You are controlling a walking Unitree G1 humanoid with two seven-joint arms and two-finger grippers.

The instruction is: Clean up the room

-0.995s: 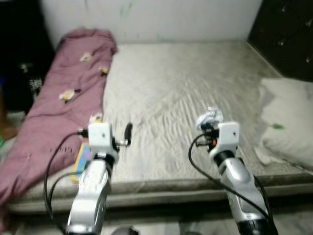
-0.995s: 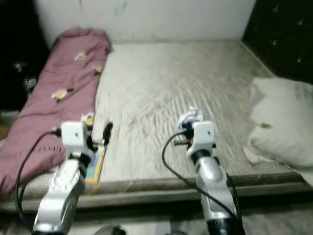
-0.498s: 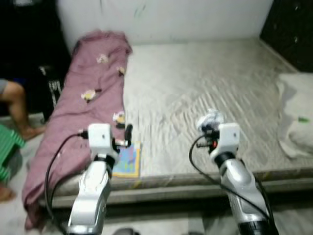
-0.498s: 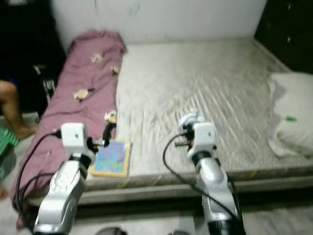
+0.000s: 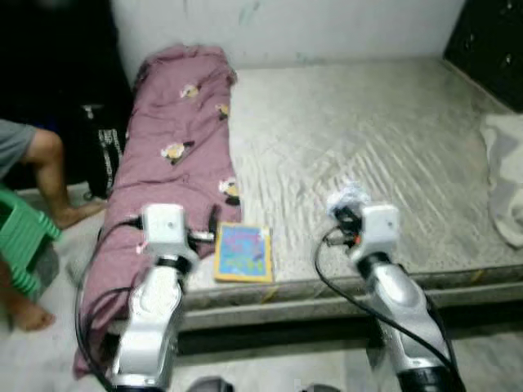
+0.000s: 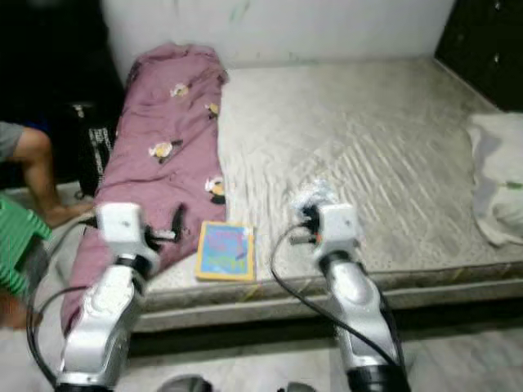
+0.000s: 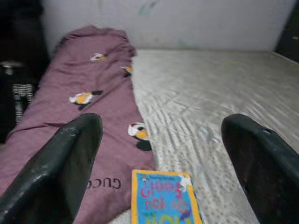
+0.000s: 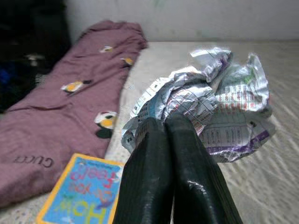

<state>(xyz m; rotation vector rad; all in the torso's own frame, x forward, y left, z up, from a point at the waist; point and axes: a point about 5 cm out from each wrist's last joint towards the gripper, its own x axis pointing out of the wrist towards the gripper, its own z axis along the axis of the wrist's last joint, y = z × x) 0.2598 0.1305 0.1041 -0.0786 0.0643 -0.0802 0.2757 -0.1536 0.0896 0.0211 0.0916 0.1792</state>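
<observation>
**A:** What is the right gripper (image 8: 169,140) doing?

**B:** Its two black fingers (image 8: 149,172) are pressed together on a crumpled wrapper (image 8: 212,105), silver with small print. The wad sticks up past the fingertips. In the head view the wrapper (image 5: 350,198) sits above the mattress (image 5: 368,139), in from its near edge and to the right of the book (image 5: 243,252).

**A:** And the left gripper (image 7: 161,154)?

**B:** Spread wide, one finger at each side of its wrist view, nothing between them. It hovers over the near edge of the mattress, just left of the book, at the purple blanket (image 5: 167,163).

**A:** Where does the book lie?

**B:** Flat on the mattress at its near edge, touching the blanket's right side. It has a blue cover with a yellow border.

**A:** What do the wrist views add?

**B:** The left wrist view shows lettering on the blanket beside the book (image 7: 163,198), and cartoon patches up its length. The right wrist view shows the wrapper's print close up. The head views alone show a person's leg (image 5: 45,175) and a green stool (image 5: 24,245) on the floor left of the mattress, and a pale pillow (image 5: 507,180) at its right side.
</observation>
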